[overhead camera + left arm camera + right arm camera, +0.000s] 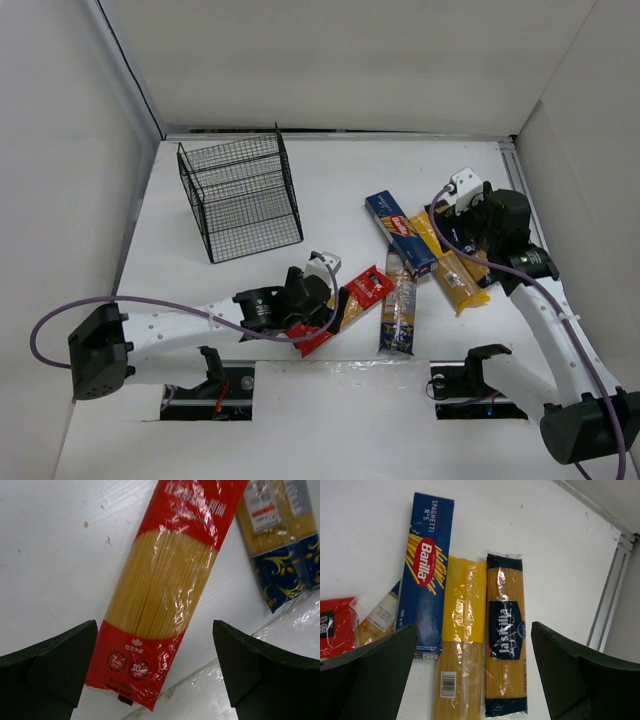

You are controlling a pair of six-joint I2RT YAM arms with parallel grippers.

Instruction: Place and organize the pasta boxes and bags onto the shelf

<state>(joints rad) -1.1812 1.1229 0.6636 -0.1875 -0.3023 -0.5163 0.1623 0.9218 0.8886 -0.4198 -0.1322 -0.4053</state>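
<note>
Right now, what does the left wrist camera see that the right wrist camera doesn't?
Left wrist only: the red-and-yellow bag's lower half and the clear bag's dark blue patterned end. Right wrist only: the blue Barilla box, yellow bag and orange-yellow bag with dark label, side by side. Both: the white table, parts of the red-and-yellow and clear bags, and an open gripper each, left gripper and right gripper.

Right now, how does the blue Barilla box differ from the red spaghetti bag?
The Barilla box is opaque dark blue card; the red bag is clear film with red ends, its strands showing. The box lies beside a yellow bag; the red bag lies beneath the open left pincer. Both are long, narrow spaghetti packs lying flat.
</note>
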